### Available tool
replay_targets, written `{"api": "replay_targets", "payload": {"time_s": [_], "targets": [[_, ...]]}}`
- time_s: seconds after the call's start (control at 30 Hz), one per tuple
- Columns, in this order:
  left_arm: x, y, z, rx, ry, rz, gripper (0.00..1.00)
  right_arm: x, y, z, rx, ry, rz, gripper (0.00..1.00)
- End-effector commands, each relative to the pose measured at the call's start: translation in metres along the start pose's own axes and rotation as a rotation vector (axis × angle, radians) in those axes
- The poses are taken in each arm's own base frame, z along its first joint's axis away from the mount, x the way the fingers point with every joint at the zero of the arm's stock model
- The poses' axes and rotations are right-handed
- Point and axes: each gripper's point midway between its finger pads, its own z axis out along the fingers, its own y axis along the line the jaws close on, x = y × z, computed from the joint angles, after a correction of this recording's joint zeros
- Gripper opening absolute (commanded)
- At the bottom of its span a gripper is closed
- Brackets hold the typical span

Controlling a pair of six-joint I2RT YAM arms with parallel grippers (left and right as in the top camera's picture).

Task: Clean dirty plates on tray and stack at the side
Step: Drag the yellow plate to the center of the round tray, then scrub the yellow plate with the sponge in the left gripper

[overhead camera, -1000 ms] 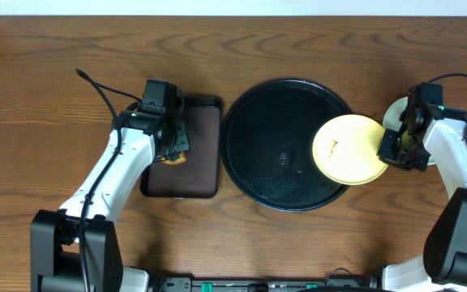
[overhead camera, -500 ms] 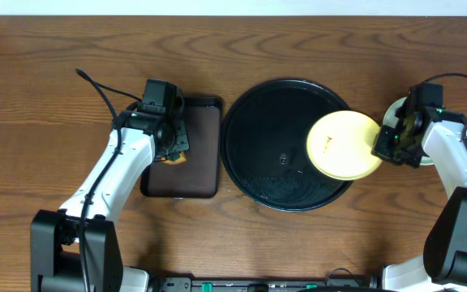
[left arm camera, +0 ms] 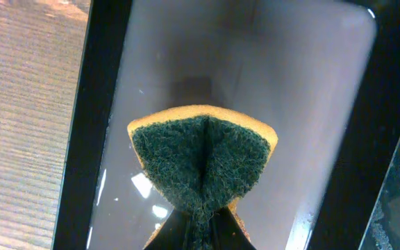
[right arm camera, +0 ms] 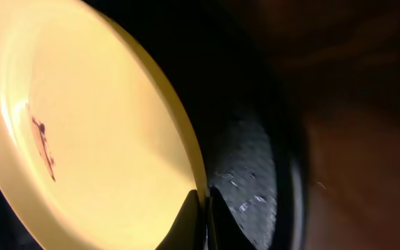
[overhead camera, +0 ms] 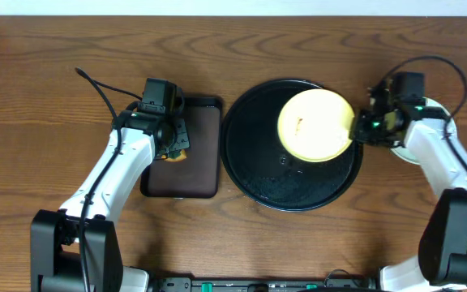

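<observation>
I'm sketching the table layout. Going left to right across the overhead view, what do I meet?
Rectangular dark-brown tray, large round glossy black tray, pale yellow round plate over its right part, right claw gripping that plate's rim, pale round plate at the far right.

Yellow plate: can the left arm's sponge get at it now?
Probably yes. The right gripper holds the plate by its right edge over the black tray; nothing stands between it and the sponge.

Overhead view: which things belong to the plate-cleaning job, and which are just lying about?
Job: pale yellow round plate in right hand; large round glossy black tray; green sponge in left hand; dark-brown rectangular tray beneath it.
Lying about: thin black cable.
</observation>
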Motion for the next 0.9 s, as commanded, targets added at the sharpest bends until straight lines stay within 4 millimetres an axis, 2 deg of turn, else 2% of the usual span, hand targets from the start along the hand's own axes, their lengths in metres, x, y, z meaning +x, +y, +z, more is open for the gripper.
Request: {"api": "replay_targets", "payload": {"time_s": [0.0,0.17,0.37,0.47,0.6,0.87], "targets": [[-0.003,0.001,0.000,-0.007,-0.007,0.037,0.08,0.009,0.008,0.014,0.063,-0.008,-0.111,0.01],[-0.013,-0.003,-0.015,-0.006,-0.010,0.063,0.07,0.019,0.023,0.028,0.071,-0.026,-0.157,0.01],[-0.040,-0.007,-0.051,-0.022,-0.058,0.081,0.07,0.024,0.019,0.034,0.146,-0.050,-0.139,0.01],[-0.045,-0.019,-0.059,-0.004,-0.080,0.100,0.07,0.025,0.018,0.034,0.146,-0.047,-0.139,0.01],[-0.039,-0.051,-0.059,0.035,-0.094,0.177,0.07,0.026,0.018,0.034,0.146,-0.042,-0.139,0.01],[-0.024,-0.147,-0.051,0.177,-0.176,0.291,0.07,0.039,0.020,0.043,0.113,-0.028,-0.145,0.01]]}}
